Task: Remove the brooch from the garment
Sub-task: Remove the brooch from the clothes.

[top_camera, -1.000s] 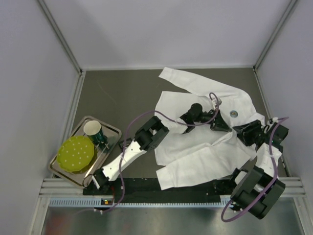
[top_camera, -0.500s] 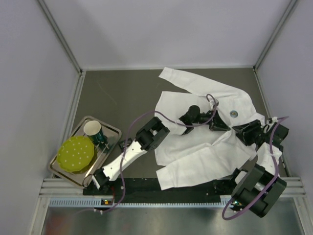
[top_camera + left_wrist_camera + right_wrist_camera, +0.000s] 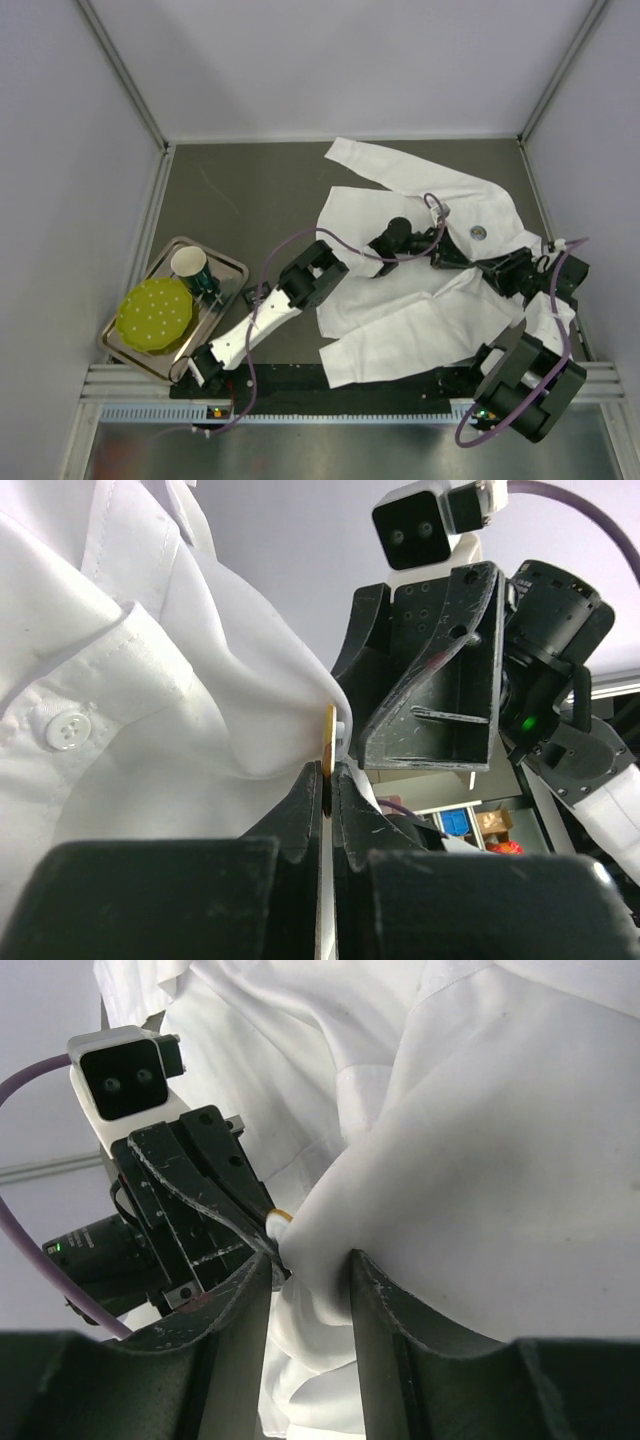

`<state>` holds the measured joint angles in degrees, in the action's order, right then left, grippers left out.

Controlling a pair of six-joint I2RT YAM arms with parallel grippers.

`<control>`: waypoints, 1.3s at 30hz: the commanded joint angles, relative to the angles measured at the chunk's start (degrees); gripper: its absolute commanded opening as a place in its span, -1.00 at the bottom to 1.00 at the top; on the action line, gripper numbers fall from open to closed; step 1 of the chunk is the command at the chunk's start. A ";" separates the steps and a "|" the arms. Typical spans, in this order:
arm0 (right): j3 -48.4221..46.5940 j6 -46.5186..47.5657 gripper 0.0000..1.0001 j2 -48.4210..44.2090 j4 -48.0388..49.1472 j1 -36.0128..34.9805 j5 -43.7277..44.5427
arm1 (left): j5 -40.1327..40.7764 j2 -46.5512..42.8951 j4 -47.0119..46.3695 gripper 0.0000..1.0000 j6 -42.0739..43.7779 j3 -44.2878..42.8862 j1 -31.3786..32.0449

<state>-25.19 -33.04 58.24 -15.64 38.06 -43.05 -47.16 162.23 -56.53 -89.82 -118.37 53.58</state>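
Observation:
The garment (image 3: 400,300), a white shirt, lies spread over the right half of the table. Both grippers meet over its chest. My left gripper (image 3: 327,772) is shut on the brooch (image 3: 328,742), a thin gold-rimmed disc seen edge-on, still against a pulled-up peak of the garment (image 3: 150,680). From the right wrist view the brooch (image 3: 281,1216) shows as a yellow rim at the left fingers (image 3: 215,1195). My right gripper (image 3: 310,1260) is part open around a fold of the garment (image 3: 500,1160) just beside the brooch. From above, the left gripper (image 3: 448,256) and right gripper (image 3: 470,262) hide the brooch.
A metal tray (image 3: 235,268) at the left holds a white cup (image 3: 188,263) and a yellow-green dotted disc (image 3: 154,313). A small round bluish badge (image 3: 479,232) sits on the shirt beyond the grippers. Grey walls close in the table on three sides.
The right jaws have narrowed around the fold of cloth. The left gripper stays clamped on the brooch, its wrist shifted only slightly.

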 commanded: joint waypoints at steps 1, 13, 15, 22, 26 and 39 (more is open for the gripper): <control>-0.12 0.34 -0.21 -0.23 1.93 0.34 -1.07 | 1.54 -1.75 -5.60 -1.00 -3.33 -1.60 -0.76; -0.47 0.34 -0.25 1.09 2.81 0.34 -1.86 | 0.93 -0.77 -7.55 -1.00 -4.77 -3.02 -1.20; -0.91 0.17 -0.25 1.09 2.98 0.34 -1.78 | 0.66 -1.65 -6.40 -1.00 -3.44 -2.57 -0.85; -0.56 0.25 -0.49 1.35 3.16 0.34 -1.86 | 0.84 -2.80 -6.39 -1.00 -0.80 -2.22 -0.06; -0.30 0.25 -0.58 0.83 3.24 0.34 -1.16 | 1.98 -4.99 -7.28 -1.00 2.01 1.11 -0.14; -0.21 -0.36 -0.50 1.36 3.69 0.34 -3.71 | 0.92 -8.24 -7.38 -1.00 9.92 4.80 -0.23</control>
<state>-25.12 -33.56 60.12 -14.09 38.06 -45.08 -45.50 161.42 -61.58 -85.21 -115.50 53.08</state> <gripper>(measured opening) 0.200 0.030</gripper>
